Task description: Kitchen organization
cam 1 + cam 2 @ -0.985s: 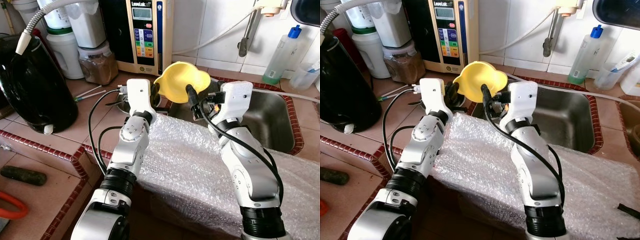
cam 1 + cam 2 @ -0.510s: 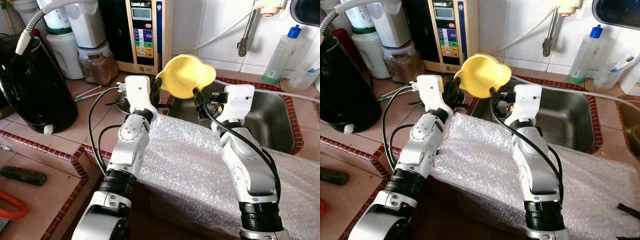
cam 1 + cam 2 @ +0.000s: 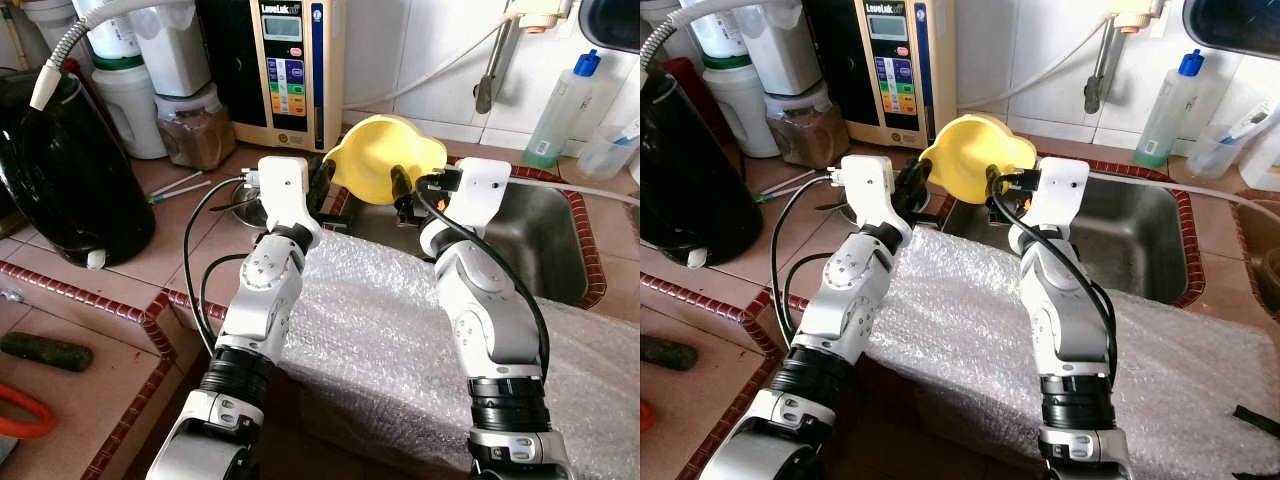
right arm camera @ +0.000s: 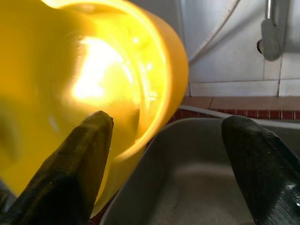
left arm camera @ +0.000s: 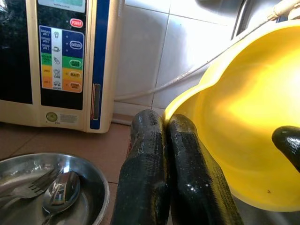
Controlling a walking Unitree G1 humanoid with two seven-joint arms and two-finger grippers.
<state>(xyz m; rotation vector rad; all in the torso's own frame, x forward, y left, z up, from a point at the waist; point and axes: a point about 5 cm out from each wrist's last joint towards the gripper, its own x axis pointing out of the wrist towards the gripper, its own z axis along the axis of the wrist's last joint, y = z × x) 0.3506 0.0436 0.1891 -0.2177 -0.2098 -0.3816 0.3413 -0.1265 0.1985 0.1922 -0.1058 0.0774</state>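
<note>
While the left arm keeps its pinch, your handover is half done: the right tool has let go.

Largest first. The tiled table (image 3: 150,250) carries the black kettle (image 3: 70,180) at far left and the water ioniser (image 3: 290,60) against the wall. The steel sink (image 3: 540,240) sits to the right, with bubble wrap (image 3: 380,330) draped over the near edge, under both forearms.

The yellow bowl (image 3: 385,160) hangs tilted over the sink's left rim, between the two tools. A second ago it was lower and further left; it has since come up and toward the sink.

The left tool (image 5: 164,140) is clenched on the bowl's rim, fingers pressed together with the yellow edge between them. The right tool (image 4: 173,150) was gripping the bowl half a second ago; now it is spread wide, one finger (image 4: 75,154) lying against the bowl's wall, the other out over the basin.

So the bowl rides on a single rim pinch. My read: expect it to swing or slip if you move fast.

The small steel dish (image 5: 51,187) with fork and spoon sits just below the left tool.
</note>
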